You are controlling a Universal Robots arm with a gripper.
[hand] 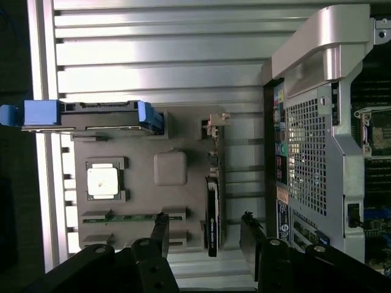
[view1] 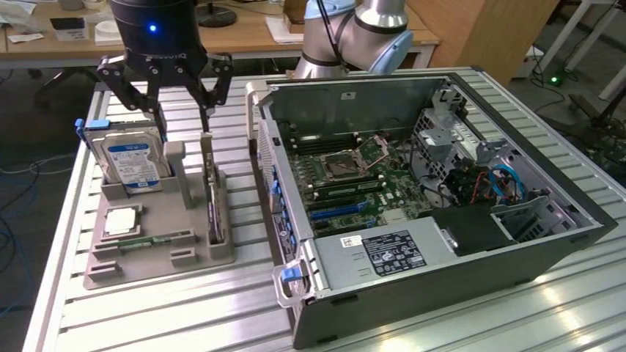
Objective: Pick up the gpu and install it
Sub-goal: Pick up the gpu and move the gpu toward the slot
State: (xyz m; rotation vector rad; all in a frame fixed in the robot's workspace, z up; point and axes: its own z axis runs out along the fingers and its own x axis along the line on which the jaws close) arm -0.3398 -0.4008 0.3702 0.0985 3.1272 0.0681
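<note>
Tool [view1: 183, 123] open above gpu [view1: 213, 205], standing on edge

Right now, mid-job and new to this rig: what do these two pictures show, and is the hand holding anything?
A robot arm's hand hangs over a slatted metal table. One picture comes from a camera off the arm, the other from a camera on the wrist, looking down past the fingers. On the table sit a grey holder and an open computer case. The holder carries a hard drive, a processor chip, a memory stick and the gpu, standing on edge. The hand is open and holds nothing; its fingers flank the gpu.
</note>
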